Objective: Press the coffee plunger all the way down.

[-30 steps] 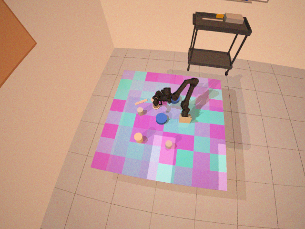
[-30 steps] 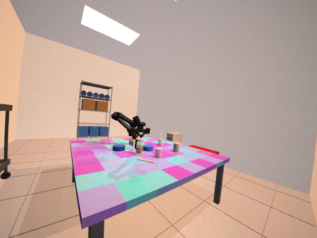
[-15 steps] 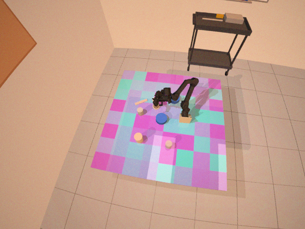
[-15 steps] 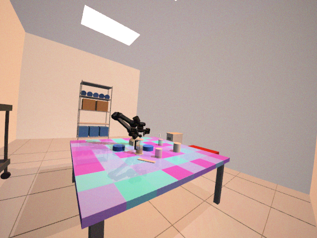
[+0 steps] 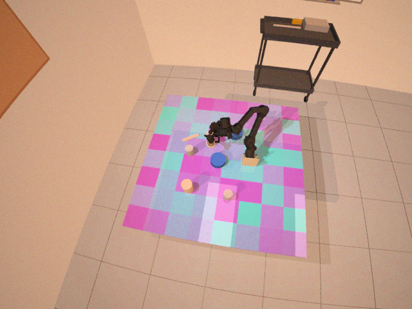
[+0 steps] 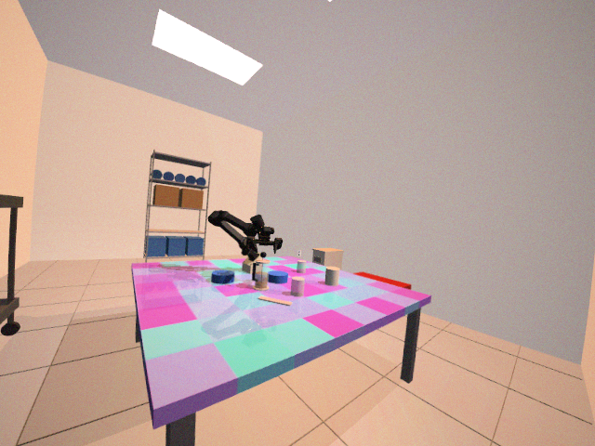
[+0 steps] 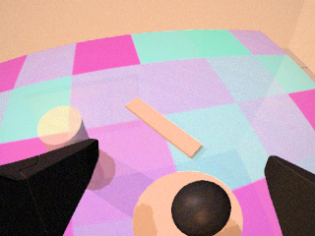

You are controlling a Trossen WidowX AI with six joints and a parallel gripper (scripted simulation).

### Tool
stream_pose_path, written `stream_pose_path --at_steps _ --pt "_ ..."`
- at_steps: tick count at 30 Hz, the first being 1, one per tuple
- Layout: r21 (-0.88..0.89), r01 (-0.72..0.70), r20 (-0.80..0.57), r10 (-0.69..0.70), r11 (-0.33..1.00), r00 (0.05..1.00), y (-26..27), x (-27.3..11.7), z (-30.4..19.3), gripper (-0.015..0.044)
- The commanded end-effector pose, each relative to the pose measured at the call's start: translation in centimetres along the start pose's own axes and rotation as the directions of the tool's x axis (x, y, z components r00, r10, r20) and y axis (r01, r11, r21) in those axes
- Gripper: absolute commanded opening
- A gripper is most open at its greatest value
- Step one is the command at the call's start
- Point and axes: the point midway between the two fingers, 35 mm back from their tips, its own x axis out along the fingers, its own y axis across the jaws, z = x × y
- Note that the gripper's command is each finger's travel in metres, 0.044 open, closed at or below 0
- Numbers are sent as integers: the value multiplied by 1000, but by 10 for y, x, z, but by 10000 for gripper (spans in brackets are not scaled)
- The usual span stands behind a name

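One coffee press upright on patchwork surface, below the pincer. Pincer is wide open and holds nothing. Black plunger knob shows between the two fingers in wrist view, visible gap either side, closer to the right-hand finger of that view. Knob sits just above the pale round lid in exterior view; can't tell if plunger is fully down. Pincer looks higher than the knob there, apart from it. Black arm bends over from its pale base block.

Flat pale stick lies near the press. Short pale cylinder stands near stick and press. Two more cylinders, larger one and smaller one, stand farther off. Blue disc near press, second blue disc partly under arm in top view.
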Motion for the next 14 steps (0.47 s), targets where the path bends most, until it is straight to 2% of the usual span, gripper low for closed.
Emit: stream_pose_path --at_steps 1,4,14 --pt "15 0 3 -1 1000 1000 -2 -22 29 440" --pt "7 7 5 -7 1000 1000 -9 -45 49 440" --pt "6 7 6 -7 1000 1000 -9 -47 49 440"
